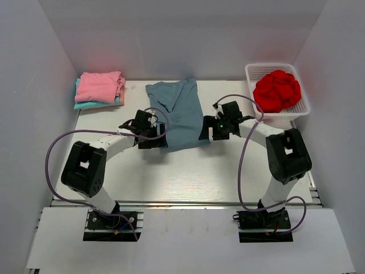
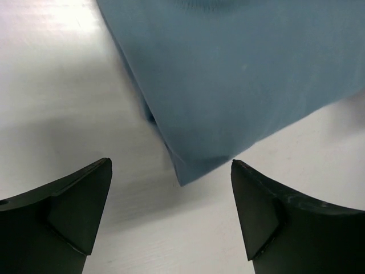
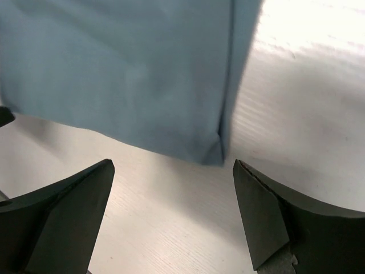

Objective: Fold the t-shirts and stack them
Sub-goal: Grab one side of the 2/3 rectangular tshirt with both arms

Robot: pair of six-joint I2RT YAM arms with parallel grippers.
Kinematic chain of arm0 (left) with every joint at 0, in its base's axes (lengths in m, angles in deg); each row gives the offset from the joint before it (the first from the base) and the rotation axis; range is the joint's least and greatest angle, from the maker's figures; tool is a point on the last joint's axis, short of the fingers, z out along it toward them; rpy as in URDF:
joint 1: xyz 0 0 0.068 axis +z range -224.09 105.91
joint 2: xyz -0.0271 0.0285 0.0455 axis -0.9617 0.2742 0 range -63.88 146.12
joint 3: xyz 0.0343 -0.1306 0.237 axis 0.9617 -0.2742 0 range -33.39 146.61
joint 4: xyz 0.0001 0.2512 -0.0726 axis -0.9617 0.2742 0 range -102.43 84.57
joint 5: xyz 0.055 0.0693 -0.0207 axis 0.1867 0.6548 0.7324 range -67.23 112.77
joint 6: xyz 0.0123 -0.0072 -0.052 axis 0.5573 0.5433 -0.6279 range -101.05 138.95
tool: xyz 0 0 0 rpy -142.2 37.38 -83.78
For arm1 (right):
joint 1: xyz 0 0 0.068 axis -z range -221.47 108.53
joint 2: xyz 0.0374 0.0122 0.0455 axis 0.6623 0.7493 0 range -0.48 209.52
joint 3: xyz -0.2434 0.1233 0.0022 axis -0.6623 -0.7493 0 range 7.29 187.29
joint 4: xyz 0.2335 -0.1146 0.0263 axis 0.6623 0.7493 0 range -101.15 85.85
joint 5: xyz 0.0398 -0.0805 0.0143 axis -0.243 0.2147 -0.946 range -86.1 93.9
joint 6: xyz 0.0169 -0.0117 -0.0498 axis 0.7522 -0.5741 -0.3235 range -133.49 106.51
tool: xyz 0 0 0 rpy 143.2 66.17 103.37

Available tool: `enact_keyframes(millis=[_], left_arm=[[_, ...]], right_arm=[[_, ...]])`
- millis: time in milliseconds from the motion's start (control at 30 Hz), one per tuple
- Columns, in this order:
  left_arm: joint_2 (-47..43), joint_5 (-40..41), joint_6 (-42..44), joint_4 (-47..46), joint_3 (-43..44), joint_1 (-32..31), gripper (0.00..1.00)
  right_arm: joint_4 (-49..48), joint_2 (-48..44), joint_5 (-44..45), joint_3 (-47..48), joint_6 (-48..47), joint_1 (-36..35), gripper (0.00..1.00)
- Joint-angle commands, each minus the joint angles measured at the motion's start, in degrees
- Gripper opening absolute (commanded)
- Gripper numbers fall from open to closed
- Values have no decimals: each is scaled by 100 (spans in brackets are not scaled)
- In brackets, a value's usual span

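Note:
A dusty blue-grey t-shirt lies folded lengthwise on the white table, collar toward the back. My left gripper is open at its near-left corner; the left wrist view shows that corner just ahead of the spread fingers, untouched. My right gripper is open at the near-right corner, which shows in the right wrist view just ahead of the jaws. A folded pink t-shirt lies on a folded teal one at the back left. A crumpled bright red t-shirt lies in the basket.
A white plastic mesh basket stands at the back right. White walls enclose the table on three sides. Purple cables loop from both arms over the table near the shirt.

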Motion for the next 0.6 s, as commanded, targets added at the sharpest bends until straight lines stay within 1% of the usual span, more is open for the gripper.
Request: enact_keyframes(millis=[0, 33, 67, 133, 167, 200, 267, 300, 400, 567], left_arm=[[-170, -264, -8, -192, -168, -146, 92], [-48, -264, -9, -192, -169, -199, 90], [23, -177, -61, -192, -169, -200, 84], [138, -98, -61, -139, -169, -261, 81], [208, -97, -61, -139, -221, -261, 78], [209, -97, -61, -139, -222, -261, 70], [209, -45, -61, -87, -283, -261, 66], [209, 8, -61, -87, -370, -261, 64], [156, 61, -114, -218, -582, -261, 62], [348, 61, -167, -377, -504, -261, 60]], right_arm=[[-108, 43, 184, -149, 192, 24, 90], [-143, 70, 185, -185, 262, 16, 90], [-143, 105, 185, -176, 272, 33, 90], [-134, 202, 219, -194, 324, 42, 90], [-134, 202, 237, -202, 333, 24, 85], [-143, 289, 176, -202, 368, 33, 84], [-152, 360, 132, -237, 369, 24, 81], [-178, 360, 97, -281, 403, 33, 81], [-292, 430, 149, -396, 447, 33, 74], [-486, 641, 97, -422, 447, 33, 67]])
